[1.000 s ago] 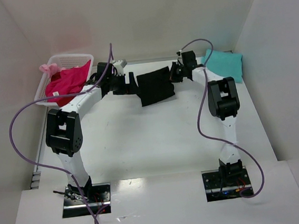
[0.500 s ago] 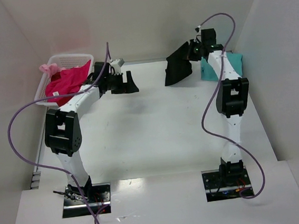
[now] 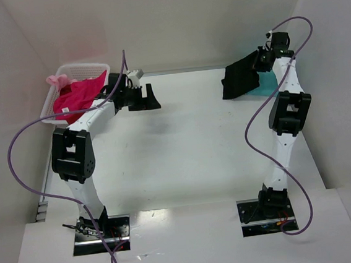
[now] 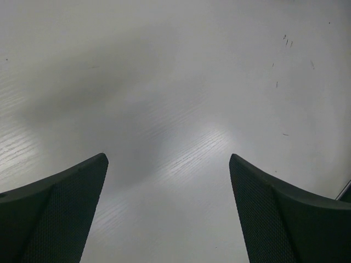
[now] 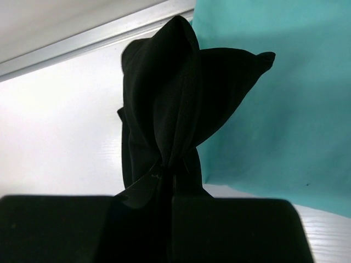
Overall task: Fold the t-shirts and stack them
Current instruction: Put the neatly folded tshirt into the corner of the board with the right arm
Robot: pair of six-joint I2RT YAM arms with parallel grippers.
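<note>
The folded black t-shirt (image 3: 239, 80) hangs bunched from my right gripper (image 3: 259, 60), which is shut on its top edge at the back right. In the right wrist view the black cloth (image 5: 170, 98) dangles over the left part of the teal t-shirt (image 5: 285, 98). The teal shirt (image 3: 266, 87) lies flat by the right wall, mostly hidden from above. The magenta-pink t-shirt (image 3: 76, 97) lies heaped in the white basket (image 3: 79, 67) at the back left. My left gripper (image 3: 151, 100) hovers open over bare table (image 4: 181, 82), with nothing between its fingers (image 4: 66, 208).
White walls close in the table at the back, left and right. The basket stands against the left wall. A pale pink cloth (image 3: 57, 80) lies over the basket's far left rim. A metal strip (image 5: 93, 41) runs along the foot of the back wall.
My right arm has swung the black t-shirt from the back middle of the table to the right, over the teal shirt. My left gripper has stayed open, nearly in place.
</note>
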